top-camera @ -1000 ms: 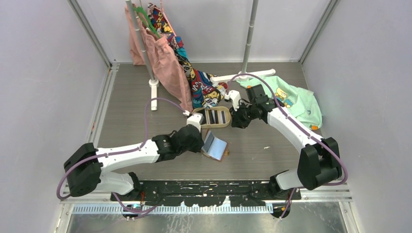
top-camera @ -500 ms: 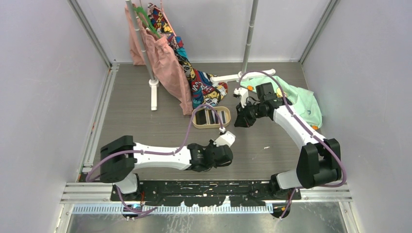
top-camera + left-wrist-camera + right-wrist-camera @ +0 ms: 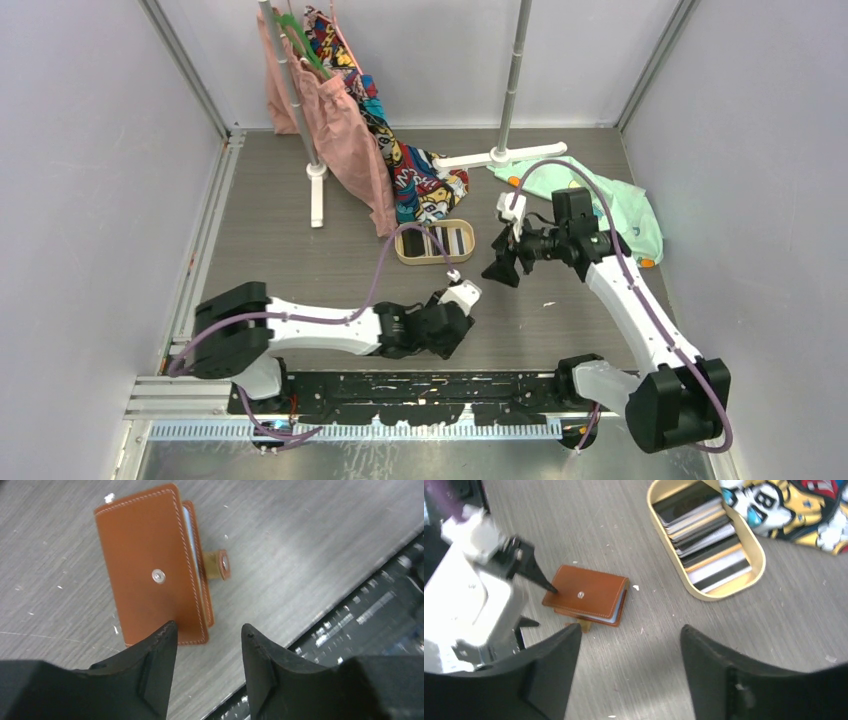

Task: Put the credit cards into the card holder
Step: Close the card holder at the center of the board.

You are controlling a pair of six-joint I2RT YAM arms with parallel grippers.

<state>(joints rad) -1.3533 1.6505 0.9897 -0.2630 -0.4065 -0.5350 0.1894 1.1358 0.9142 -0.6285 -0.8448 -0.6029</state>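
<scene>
Card holder (image 3: 150, 575) folded on table (image 3: 300, 555), left end effector (image 3: 208, 626) parted at its edge

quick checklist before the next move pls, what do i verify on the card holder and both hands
1. The card holder lies flat on the table: ok.
2. The holder is open for loading: not ok, it is folded shut, with the snap tab undone.
3. The left hand is open and empty: ok, at the holder's near edge.
4. The right hand is open and empty: ok.
5. The credit cards are accessible in the tray: ok.
6. Cards already inside the holder: cannot tell.
</scene>
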